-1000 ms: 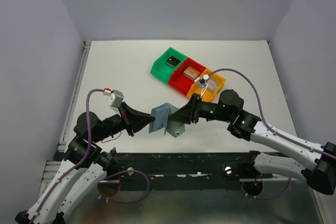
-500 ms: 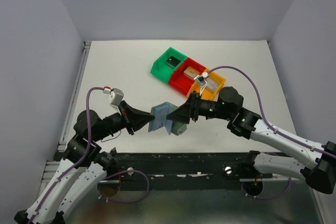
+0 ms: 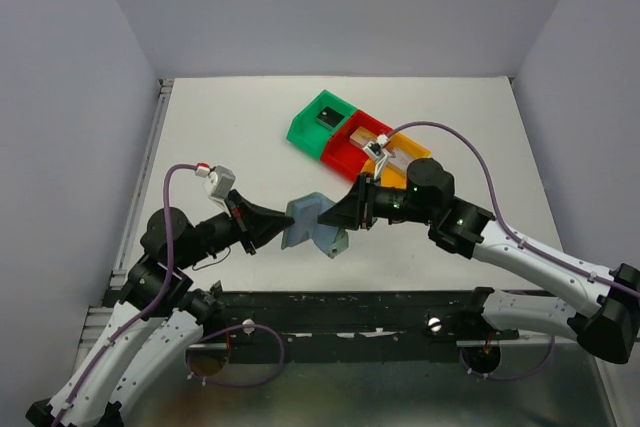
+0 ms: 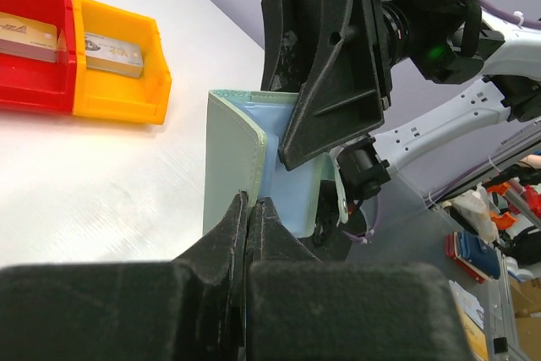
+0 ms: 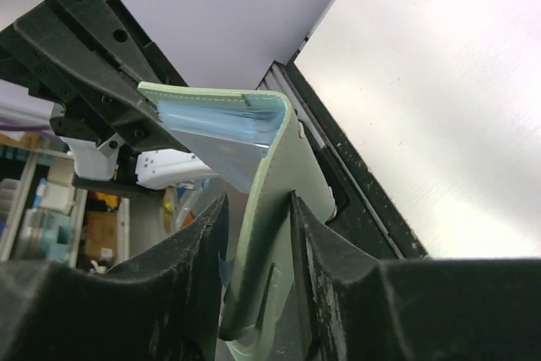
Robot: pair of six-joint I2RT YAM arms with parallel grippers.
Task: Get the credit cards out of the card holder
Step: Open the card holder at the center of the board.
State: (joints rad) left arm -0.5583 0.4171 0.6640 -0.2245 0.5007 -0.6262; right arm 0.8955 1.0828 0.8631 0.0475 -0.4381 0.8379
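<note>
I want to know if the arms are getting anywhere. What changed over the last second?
The right gripper and its arm shifted left and slightly away from the bases, nudging the card holder a little left. The left gripper barely moved. The left still pinches the holder, the right is closing around it, and nothing was let go. The three bins and the cards in them stayed put.

White tabletop (image 3: 230, 127); pale lilac walls (image 3: 340, 7) on three sides; black rail (image 3: 330, 312) along near edge

Far-centre worktop (image 3: 220, 127) blocked by bins (image 3: 345, 139). Near-centre, left pincer (image 3: 285, 228) clamps card holder (image 3: 300, 215), right pincer partly open around it. Left side open.
</note>
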